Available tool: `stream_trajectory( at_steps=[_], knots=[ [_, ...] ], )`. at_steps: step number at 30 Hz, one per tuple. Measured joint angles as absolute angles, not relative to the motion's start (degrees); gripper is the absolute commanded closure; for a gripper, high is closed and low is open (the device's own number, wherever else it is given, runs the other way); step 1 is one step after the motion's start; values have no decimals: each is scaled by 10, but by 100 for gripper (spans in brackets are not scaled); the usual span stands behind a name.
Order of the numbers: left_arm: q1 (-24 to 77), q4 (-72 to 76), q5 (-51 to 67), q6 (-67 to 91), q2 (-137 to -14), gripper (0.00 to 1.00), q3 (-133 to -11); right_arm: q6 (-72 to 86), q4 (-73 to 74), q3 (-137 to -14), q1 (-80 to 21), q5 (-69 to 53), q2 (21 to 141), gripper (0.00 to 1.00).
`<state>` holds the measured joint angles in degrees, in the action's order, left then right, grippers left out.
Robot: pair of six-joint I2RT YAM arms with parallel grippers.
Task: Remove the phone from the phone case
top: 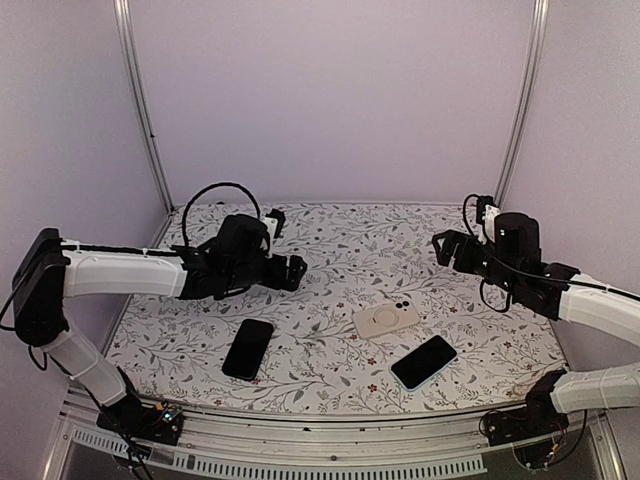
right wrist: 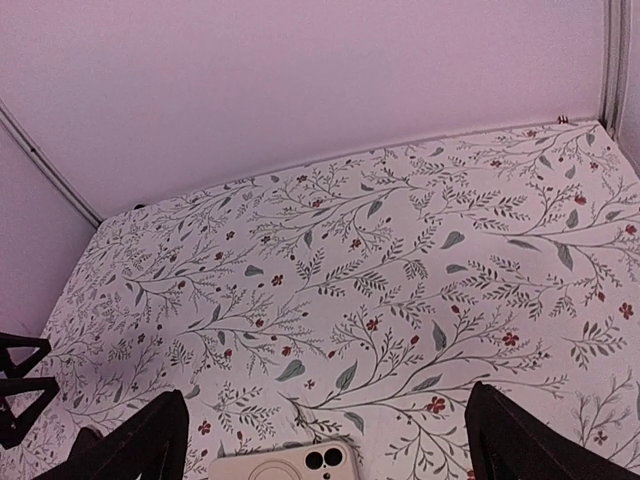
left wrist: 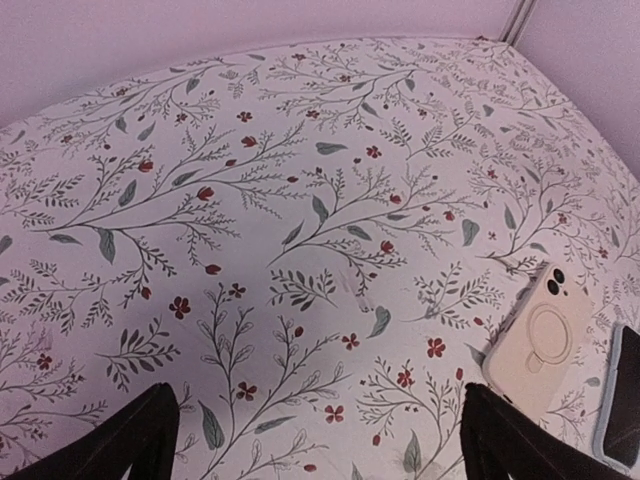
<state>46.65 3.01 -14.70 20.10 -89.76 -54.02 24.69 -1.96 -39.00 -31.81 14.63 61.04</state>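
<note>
— White floral worktop [top: 330, 235]: what's on it?
— Your left gripper [top: 292, 272] and right gripper [top: 447, 245] hover over it, both spread wide, empty. A black phone [top: 248, 348] front left, a blue-edged phone [top: 423, 362] front right, the cream phone case [top: 385, 319] between them, lenses up.

No readable text, labels, brands or numbers on anything in view

Probably a lab test booth: plain panel walls [top: 330, 100], aluminium posts [top: 141, 100], floral-clothed table [top: 340, 250].
</note>
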Motion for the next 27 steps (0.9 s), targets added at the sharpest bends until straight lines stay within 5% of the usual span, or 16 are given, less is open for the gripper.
stream_trajectory(
  at_steps=[27],
  knots=[
    [467,-23,-144,312,-913,1,-547,615,325,-233,-409,-110,522,1]
  ],
)
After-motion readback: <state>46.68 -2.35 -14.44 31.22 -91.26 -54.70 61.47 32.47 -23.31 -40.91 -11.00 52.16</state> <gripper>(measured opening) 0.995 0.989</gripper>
